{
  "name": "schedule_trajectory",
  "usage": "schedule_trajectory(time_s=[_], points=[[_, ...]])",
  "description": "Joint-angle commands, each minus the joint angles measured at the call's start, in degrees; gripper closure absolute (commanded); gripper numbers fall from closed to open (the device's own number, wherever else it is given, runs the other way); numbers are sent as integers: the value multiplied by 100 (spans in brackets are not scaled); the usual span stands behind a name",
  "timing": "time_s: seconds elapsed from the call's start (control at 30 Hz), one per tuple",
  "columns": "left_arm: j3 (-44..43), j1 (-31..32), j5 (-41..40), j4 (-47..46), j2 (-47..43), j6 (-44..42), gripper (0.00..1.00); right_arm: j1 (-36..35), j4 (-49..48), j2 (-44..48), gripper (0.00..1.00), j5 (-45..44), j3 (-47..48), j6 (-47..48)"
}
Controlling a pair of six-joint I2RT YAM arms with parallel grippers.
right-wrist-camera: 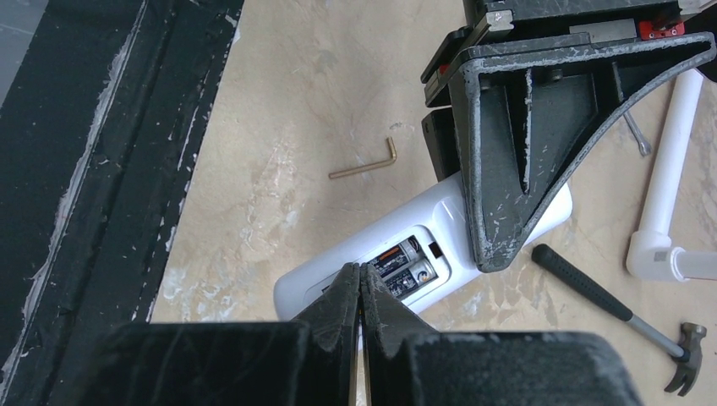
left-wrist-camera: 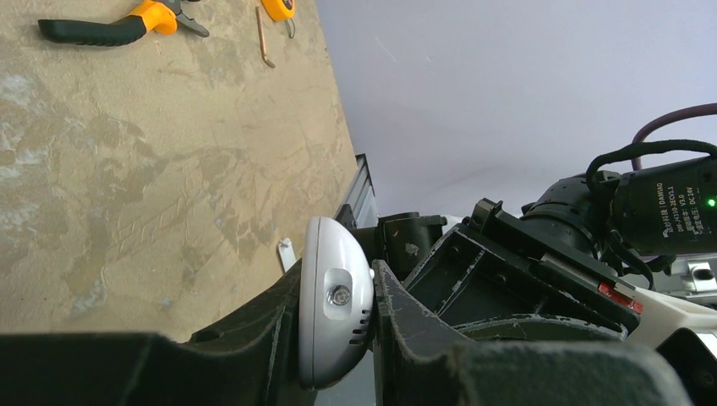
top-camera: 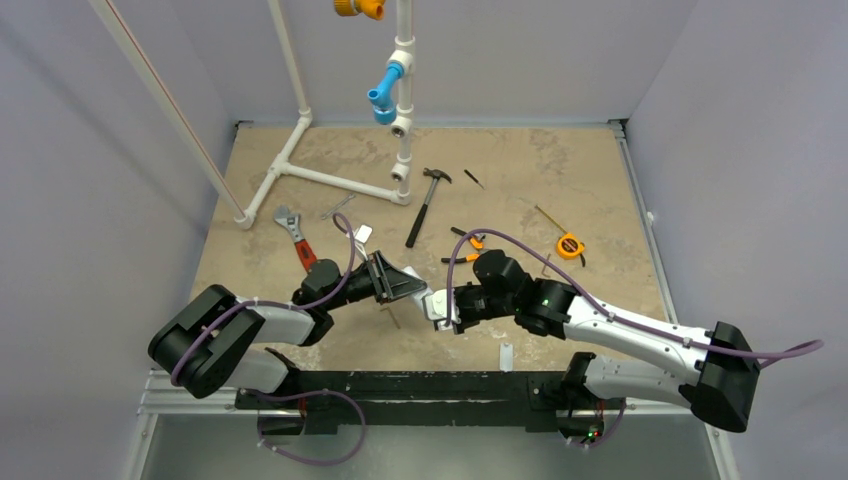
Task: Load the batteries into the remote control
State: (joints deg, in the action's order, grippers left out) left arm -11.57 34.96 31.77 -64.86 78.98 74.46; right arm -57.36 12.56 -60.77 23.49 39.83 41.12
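Observation:
The white remote control (right-wrist-camera: 314,285) is held back side up, well above the table, with my left gripper (left-wrist-camera: 336,275) shut across its body; its rounded end (left-wrist-camera: 334,338) shows between the fingers. The battery compartment is open, and two dark batteries (right-wrist-camera: 407,262) lie in it side by side. My right gripper (right-wrist-camera: 359,272) is shut with nothing between its jaws. Its tips sit over the near end of the batteries, hiding that end. I cannot tell whether the tips touch them. In the top view the two grippers meet near the table's front middle (top-camera: 425,297).
A brass hex key (right-wrist-camera: 365,162) lies to the left of the remote. A white cover strip (top-camera: 506,356) lies by the front edge. A hammer (top-camera: 425,205), orange pliers (top-camera: 465,245), tape measure (top-camera: 570,245), red wrench (top-camera: 300,245) and white pipe frame (top-camera: 330,175) lie further back.

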Motion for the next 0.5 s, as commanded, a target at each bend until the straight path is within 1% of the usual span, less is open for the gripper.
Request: schedule_trajectory(time_s=[0.0,0.47], points=[[-124,35,210,-450,-84,106,100,7,22,-67,100,-144,-136,-165],[-178,31,202,-436,-25,110,100,67,186,138,100,-100,-177,-399]])
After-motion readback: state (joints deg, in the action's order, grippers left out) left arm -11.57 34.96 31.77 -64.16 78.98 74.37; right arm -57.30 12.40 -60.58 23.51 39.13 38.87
